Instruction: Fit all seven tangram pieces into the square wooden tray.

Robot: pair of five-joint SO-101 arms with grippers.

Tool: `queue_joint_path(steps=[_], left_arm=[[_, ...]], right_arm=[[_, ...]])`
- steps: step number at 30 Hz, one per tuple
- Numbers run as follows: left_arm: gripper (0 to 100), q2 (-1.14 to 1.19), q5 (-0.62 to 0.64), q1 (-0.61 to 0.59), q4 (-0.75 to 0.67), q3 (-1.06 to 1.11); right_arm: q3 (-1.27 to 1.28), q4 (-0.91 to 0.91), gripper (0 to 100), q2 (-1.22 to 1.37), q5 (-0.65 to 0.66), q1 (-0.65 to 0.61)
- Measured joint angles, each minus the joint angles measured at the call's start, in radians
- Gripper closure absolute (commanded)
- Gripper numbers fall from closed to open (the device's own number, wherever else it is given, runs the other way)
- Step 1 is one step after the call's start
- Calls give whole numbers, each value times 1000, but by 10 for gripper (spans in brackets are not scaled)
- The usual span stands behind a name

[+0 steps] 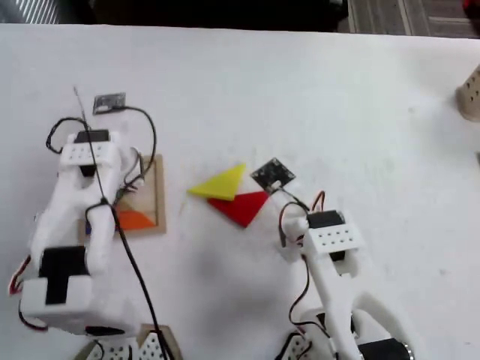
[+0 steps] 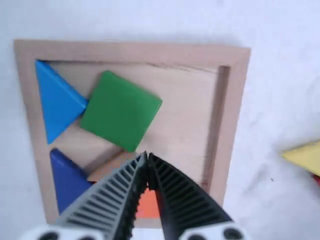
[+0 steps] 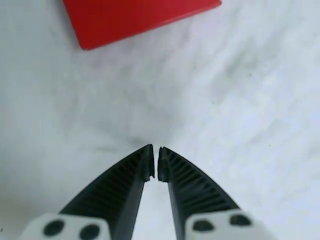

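Wooden tray [image 2: 130,50]: on white desk [image 1: 337,97]; holds green square [image 2: 120,110], light blue triangle [image 2: 57,100], dark blue piece [image 2: 67,182], orange piece [image 1: 136,219].
Yellow triangle [image 1: 219,182], red triangle [image 1: 241,206]: touching, on desk beside tray.
Left gripper [image 2: 146,161]: closed, empty, over tray.
Right gripper [image 3: 155,162]: closed, empty, near red triangle.

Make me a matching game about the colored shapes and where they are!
Shapes:
1. green square
2. yellow triangle
3. orange piece

Places:
A. on the table, outside the tray
B. in the tray, partly behind the left gripper
C. in the tray, next to the light blue triangle

Pairs: 1-C, 2-A, 3-B.
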Motion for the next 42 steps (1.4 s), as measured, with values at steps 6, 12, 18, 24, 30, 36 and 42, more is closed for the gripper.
queue_joint_path(steps=[6,12,18,24,30,36,42], left_arm=[[973,-209,-3,-38,37,35],[976,-224,-91,-187,-54,166],[976,-224,-130,-226,-273,361],[976,-224,-133,-226,-468,448],[976,-126,-133,-226,-470,394],[976,-89,-166,-229,-377,331],[976,-91,-195,-221,-310,327]], right_arm=[[8,-12,981,0,0,-2],[8,-12,981,0,0,-2],[11,-12,981,0,0,-2],[18,-12,981,0,0,-2],[23,-14,981,0,0,-20],[23,-14,981,0,0,-20],[23,-14,981,0,0,-21]])
